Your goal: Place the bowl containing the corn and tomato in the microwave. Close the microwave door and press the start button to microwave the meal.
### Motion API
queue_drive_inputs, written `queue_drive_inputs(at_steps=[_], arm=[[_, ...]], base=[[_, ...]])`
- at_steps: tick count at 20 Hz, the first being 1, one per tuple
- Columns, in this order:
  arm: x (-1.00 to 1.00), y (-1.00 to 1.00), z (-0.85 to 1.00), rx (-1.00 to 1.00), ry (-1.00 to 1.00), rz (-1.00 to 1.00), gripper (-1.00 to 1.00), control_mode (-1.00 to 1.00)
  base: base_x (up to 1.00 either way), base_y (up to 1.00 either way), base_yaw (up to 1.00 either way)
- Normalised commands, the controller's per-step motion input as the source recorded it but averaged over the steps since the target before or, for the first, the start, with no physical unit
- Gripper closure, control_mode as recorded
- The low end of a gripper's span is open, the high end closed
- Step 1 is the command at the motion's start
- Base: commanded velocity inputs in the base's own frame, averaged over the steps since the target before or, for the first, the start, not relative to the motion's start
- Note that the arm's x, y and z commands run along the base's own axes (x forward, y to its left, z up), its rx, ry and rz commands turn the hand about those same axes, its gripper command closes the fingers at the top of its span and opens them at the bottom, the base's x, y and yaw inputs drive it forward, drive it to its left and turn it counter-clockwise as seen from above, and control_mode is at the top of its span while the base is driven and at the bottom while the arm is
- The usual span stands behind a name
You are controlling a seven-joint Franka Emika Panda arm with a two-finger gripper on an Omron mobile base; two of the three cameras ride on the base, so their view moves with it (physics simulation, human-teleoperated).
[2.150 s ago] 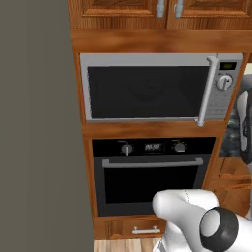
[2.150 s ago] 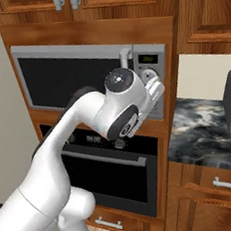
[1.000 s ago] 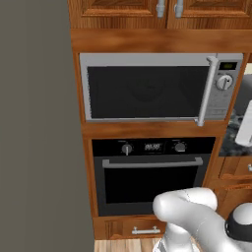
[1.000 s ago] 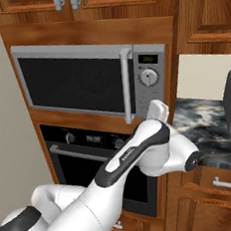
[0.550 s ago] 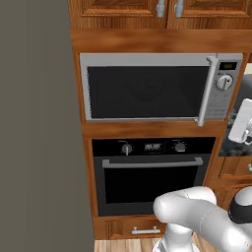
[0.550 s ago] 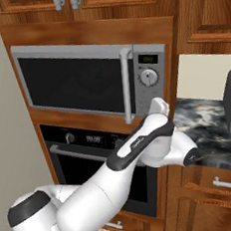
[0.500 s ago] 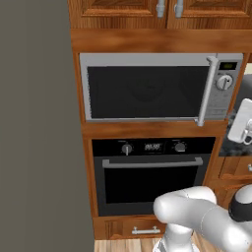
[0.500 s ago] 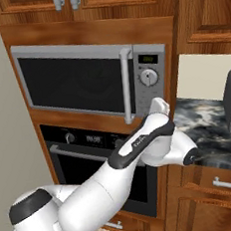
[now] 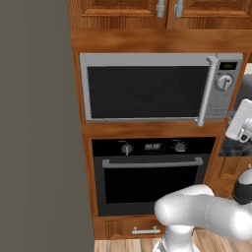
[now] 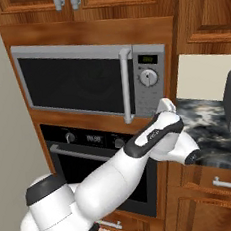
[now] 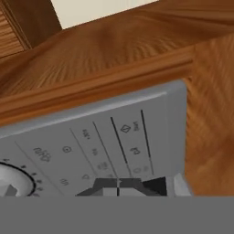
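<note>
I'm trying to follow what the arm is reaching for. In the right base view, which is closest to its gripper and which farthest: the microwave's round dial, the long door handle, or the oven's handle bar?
1. Round dial: on the microwave's control panel, just above the gripper.
2. Door handle: the vertical bar left of the panel.
3. Oven handle bar: lower left, on the black oven.

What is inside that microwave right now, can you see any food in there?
The microwave door is shut, and its window is too dark to show any bowl or food. Only a faint round shape shows behind the glass, perhaps the turntable. The gripper sits close to the control panel.
</note>
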Motion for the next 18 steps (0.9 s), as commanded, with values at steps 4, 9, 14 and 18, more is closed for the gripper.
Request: queue_drive_inputs(at_steps=[4,9,14,18], arm=[[0.34,-0.01,-0.23,0.00,-0.04,-0.02,1.00,-1.00],[0.40,-0.15,-0.07,0.01,-0.05,-0.04,1.00,-1.00],[0.38,-0.26,-0.12,0.01,-0.05,-0.05,1.00,-1.00],[0.41,-0.15,-0.10,0.00,-0.03,-0.08,1.00,-1.00]], base=[[0.00,0.00,0.00],[0.00,0.00,0.00],[0.00,0.00,0.00],[0.00,0.00,0.00]])
